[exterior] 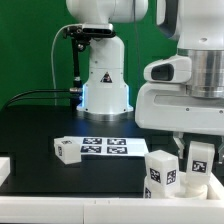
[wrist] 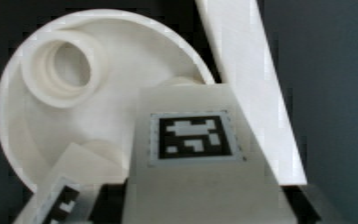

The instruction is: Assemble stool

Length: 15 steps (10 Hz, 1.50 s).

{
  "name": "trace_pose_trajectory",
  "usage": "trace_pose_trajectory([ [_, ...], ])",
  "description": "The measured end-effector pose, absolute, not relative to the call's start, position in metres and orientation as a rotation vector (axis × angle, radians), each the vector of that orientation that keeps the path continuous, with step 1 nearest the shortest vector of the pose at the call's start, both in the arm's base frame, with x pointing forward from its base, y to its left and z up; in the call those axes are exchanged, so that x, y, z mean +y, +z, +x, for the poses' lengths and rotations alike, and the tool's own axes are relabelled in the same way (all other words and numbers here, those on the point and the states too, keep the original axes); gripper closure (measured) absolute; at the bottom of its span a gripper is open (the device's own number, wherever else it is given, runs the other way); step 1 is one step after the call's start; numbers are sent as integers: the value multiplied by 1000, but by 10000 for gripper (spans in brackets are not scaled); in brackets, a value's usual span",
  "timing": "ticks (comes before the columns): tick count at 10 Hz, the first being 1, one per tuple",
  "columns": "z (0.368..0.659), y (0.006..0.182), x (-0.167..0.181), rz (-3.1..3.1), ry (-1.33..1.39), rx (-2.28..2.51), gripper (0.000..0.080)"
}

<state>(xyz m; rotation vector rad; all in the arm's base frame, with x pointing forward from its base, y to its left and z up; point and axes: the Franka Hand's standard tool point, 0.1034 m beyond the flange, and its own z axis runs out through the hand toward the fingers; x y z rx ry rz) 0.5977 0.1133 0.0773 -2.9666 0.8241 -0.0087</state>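
Note:
In the wrist view my gripper (wrist: 208,203) is shut on a white stool leg (wrist: 194,140). The leg bears a black-and-white tag and has a dark finger on each side. Just beyond the leg lies the round white seat (wrist: 105,110), with a round socket (wrist: 60,65) facing up. In the exterior view the gripper (exterior: 197,147) hangs at the right front with the held leg (exterior: 198,163). A second leg (exterior: 160,170) stands just to its left. A third leg (exterior: 67,150) lies left of the marker board. The seat is mostly hidden in the exterior view.
The marker board (exterior: 108,147) lies mid-table in front of the robot base (exterior: 104,85). A white bar (wrist: 247,60) runs beside the seat. A white rim (exterior: 60,205) borders the table's front. Another tagged part (wrist: 51,200) shows beside the held leg.

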Motion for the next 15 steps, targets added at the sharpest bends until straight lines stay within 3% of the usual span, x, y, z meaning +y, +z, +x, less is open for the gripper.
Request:
trace_pose_trajectory([
  [3, 596, 77, 112, -2708, -26, 1382, 466],
  [8, 596, 76, 109, -2441, 10, 1788, 466],
  [11, 596, 76, 115, -1898, -1, 2268, 466],
  [15, 592, 75, 113, -1962, 0, 2209, 465],
])
